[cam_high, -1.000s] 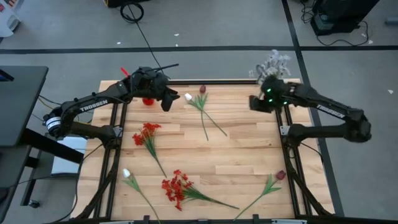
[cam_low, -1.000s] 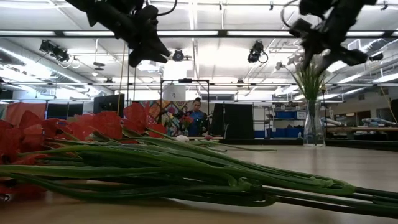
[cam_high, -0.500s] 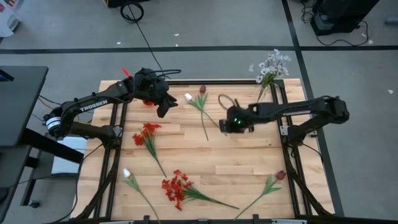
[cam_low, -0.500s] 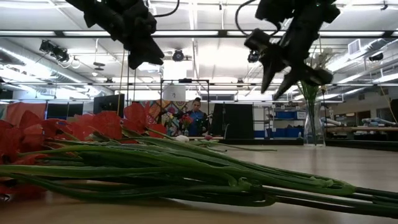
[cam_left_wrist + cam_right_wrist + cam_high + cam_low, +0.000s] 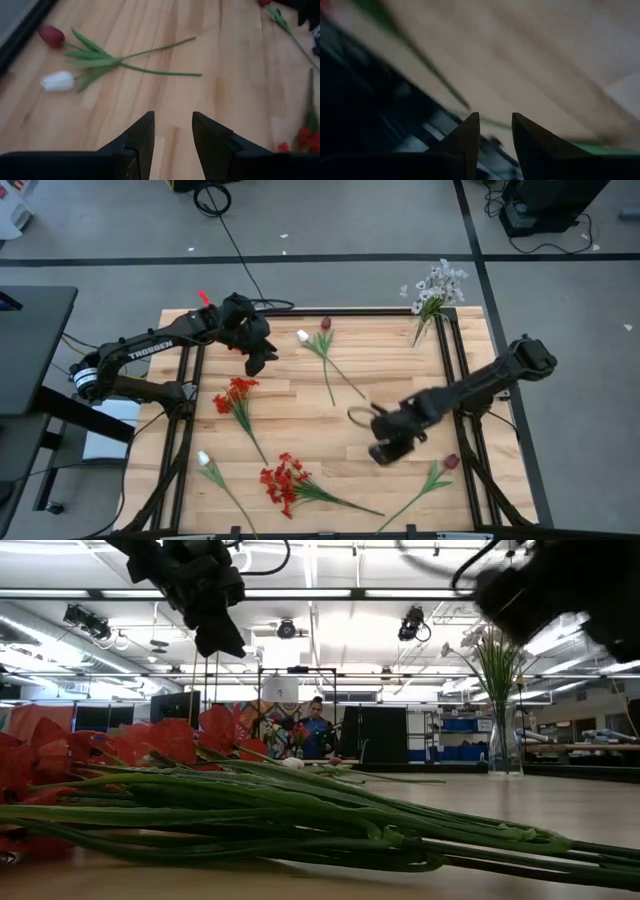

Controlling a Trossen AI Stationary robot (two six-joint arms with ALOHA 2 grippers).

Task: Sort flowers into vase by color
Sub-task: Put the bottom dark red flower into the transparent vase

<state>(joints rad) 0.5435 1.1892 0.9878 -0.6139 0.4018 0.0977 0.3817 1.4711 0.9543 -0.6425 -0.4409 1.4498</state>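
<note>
My left gripper (image 5: 259, 362) is open and empty above the table's far left part, short of a white tulip (image 5: 57, 81) and a maroon tulip (image 5: 51, 36) whose stems lie crossed on the wood (image 5: 330, 365). My right gripper (image 5: 384, 453) is open and empty over the table's near right part, left of a maroon tulip (image 5: 451, 462) lying flat. Two red clusters (image 5: 236, 395) (image 5: 283, 480) and another white tulip (image 5: 203, 460) lie on the left half. Pale whitish sprigs (image 5: 435, 283) stand in a clear vase (image 5: 503, 735) at the far right corner.
The wooden table (image 5: 400, 370) has black frame rails along its left and right sides (image 5: 466, 435). A dark desk (image 5: 30, 340) stands left of the table. Bare wood lies between the far tulips and my right gripper. A person (image 5: 316, 730) stands far off in the room.
My right gripper has swept from beside the vase at the far right corner toward the table's near edge and somewhat left, and is now over the near right part, blurred in motion. My left gripper has drifted slightly toward the near edge.
</note>
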